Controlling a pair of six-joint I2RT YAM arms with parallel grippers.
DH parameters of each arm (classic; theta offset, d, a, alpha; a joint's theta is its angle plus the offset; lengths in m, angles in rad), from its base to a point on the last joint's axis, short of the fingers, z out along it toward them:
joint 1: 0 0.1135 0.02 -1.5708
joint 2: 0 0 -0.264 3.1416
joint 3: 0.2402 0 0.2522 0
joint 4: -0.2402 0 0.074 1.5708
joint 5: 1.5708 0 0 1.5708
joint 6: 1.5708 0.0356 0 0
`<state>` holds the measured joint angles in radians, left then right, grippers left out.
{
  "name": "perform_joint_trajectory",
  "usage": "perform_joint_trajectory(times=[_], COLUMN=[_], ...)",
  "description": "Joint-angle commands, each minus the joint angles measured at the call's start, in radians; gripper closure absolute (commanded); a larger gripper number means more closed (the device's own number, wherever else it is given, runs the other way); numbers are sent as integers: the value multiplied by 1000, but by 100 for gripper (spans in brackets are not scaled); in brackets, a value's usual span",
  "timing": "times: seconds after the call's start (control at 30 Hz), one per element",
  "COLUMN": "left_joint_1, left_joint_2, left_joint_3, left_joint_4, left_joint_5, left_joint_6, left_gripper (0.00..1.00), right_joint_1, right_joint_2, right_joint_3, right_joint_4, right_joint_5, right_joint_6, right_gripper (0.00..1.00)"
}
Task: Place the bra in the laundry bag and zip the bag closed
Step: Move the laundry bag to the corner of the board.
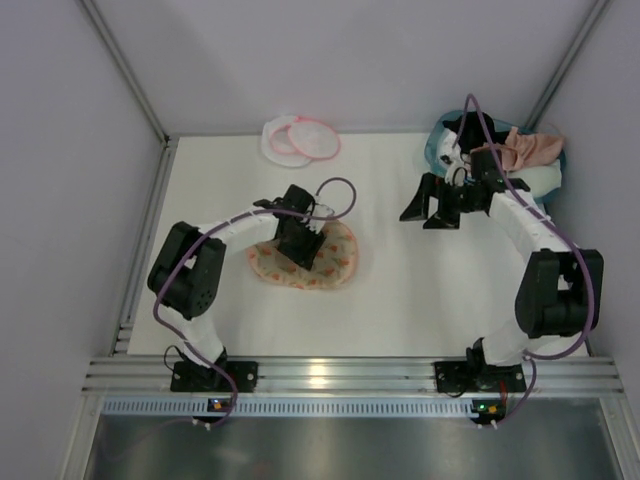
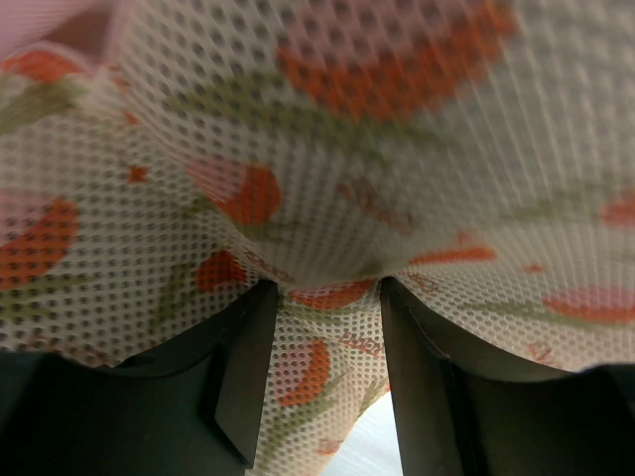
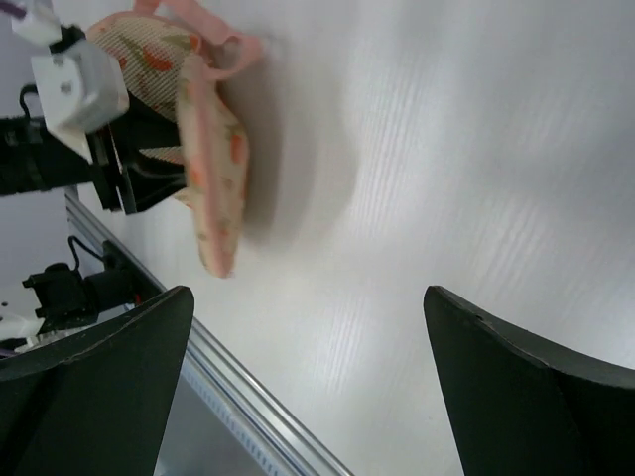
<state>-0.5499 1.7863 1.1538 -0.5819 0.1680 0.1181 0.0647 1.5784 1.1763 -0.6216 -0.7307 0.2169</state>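
The salmon-pink bra [image 1: 530, 148] lies bunched in the teal basket [image 1: 437, 140] at the back right. At the back of the table lies a round white thing with a pink rim, its two halves spread apart. My left gripper [image 1: 303, 245] [image 2: 327, 288] points down into the laundry bag, an orange-printed mesh pouch [image 1: 335, 262] [image 2: 327, 149] [image 3: 213, 188], and a fold of its mesh sits pinched between the jaws. My right gripper [image 1: 428, 210] [image 3: 308, 297] hangs wide open over bare table, just left of the basket, with nothing in it.
A white cloth [image 1: 535, 178] lies in the basket under the bra. Side walls stand close on the left and right. A metal rail [image 1: 330, 375] runs along the near edge by the arm bases.
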Motion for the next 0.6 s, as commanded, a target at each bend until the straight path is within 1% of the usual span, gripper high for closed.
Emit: perform_joint_trajectory(times=[0.0, 0.03, 0.07, 0.1, 0.13, 0.17, 0.23, 0.27, 0.3, 0.33, 0.4, 0.43, 0.47, 0.5, 0.57], left_joint_1=[171, 204, 281, 319, 356, 423, 478, 514, 525, 531, 536, 544, 544, 579, 610], left_joint_2=[53, 68, 76, 85, 100, 110, 148, 165, 211, 237, 322, 352, 384, 445, 507], left_joint_3=[21, 32, 44, 73, 90, 109, 176, 202, 260, 292, 387, 423, 501, 544, 625], left_joint_4=[47, 48, 45, 47, 47, 47, 47, 44, 33, 19, -15, -21, -44, -56, -58], left_joint_5=[-62, -74, -96, -96, -99, -102, -98, -84, -84, -105, -151, -157, -154, -131, -136], left_joint_6=[-58, -57, -57, -54, -48, -22, 40, 146, 211, 320, 408, 446, 460, 472, 497], left_gripper=[48, 47, 47, 46, 46, 46, 43, 41, 40, 38, 38, 38, 38, 38, 39], right_joint_1=[-46, -54, -55, -55, -89, -92, -95, -95, -95, -95, -95, -95, -95, -97, -98], right_joint_2=[-83, -90, -106, -109, -118, -120, -124, -123, -123, -117, -112, -109, -107, -107, -107], right_joint_3=[-26, -33, -41, -56, -63, -67, -81, -84, -89, -89, -87, -86, -84, -84, -89], right_joint_4=[-76, -82, -86, -83, -81, -70, -60, -50, -47, -46, -47, -49, -53, -56, -56], right_joint_5=[33, 33, 34, 28, 24, 21, 11, 10, 7, 5, 7, 8, 11, 13, 13], right_joint_6=[-76, -85, -86, -83, -76, -70, -59, -57, -54, -50, -51, -54, -57, -59, -62], right_gripper=[1, 1, 1, 1, 1, 0, 0, 1, 1, 1, 1, 1, 1, 1, 1])
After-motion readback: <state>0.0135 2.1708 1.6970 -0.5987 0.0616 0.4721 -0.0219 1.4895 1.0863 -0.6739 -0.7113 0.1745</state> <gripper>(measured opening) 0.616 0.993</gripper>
